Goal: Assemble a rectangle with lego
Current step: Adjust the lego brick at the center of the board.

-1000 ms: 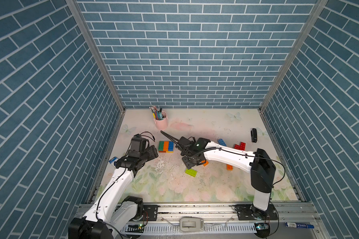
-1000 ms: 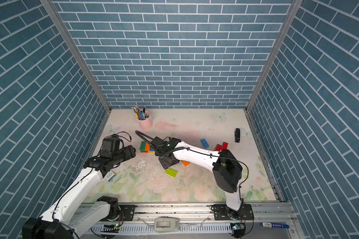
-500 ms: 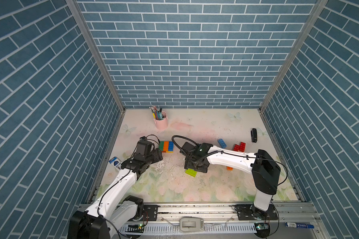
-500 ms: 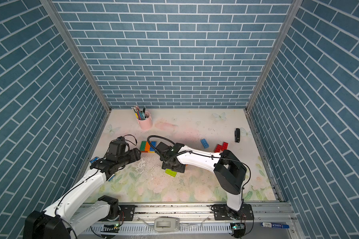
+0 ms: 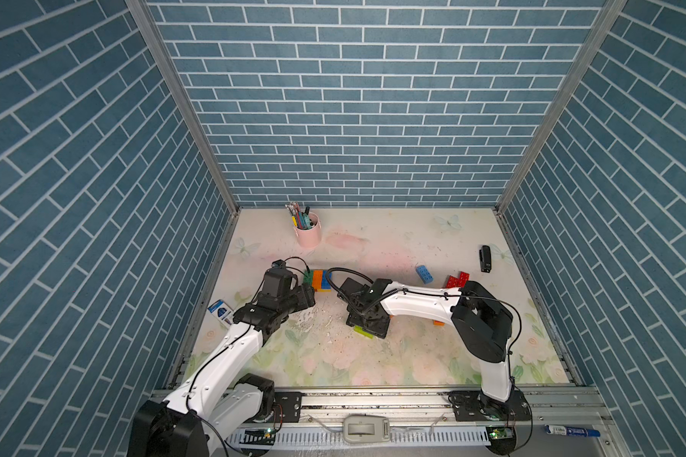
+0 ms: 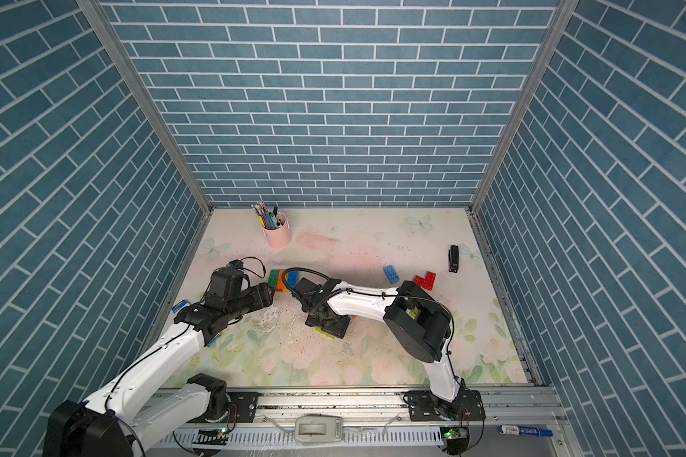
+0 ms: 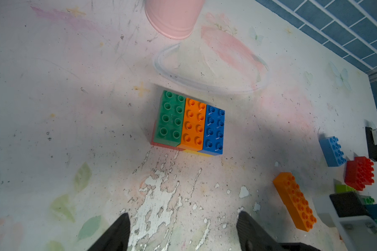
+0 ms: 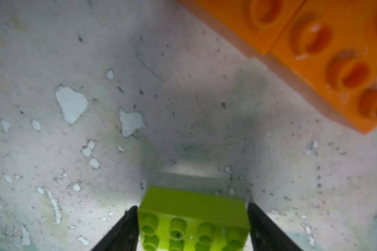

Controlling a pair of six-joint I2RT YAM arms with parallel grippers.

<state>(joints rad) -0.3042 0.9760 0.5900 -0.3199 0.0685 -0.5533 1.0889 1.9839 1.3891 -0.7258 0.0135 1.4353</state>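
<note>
Shows the lime brick (image 8: pixel 194 217) lying studs-up and flat near the middle of the desk (image 8: pixel 183 108), apart from the part-built block (image 7: pixel 192 123) (dark green, orange and blue bricks side by side over a red-and-yellow layer). Shows the right hand (image 8: pixel 192 209) closing on that brick across its length, fingers (image 8: pixel 122 230) at both short ends. Shows the left hand (image 7: pixel 183 216) spread and empty, hovering near the block.

For a clean lift:
- Confirm a square, centred pinch before rising.
- Rise straight up, clear of the orange pair (image 8: pixel 324 54) lying just beside.
- Carry toward the block's free side, probably next to its blue end, with long edges parallel.
- Lower level and seat all studs with one straight press, never tilted.
- Probably worth bracing the block with the left hand against sliding on the worn, flaking surface.
- Leave the loose blue brick (image 7: pixel 332 151) and the red bricks (image 7: pixel 359 172) for later.
- Ignore the pink pen cup (image 7: pixel 172 19).
</note>
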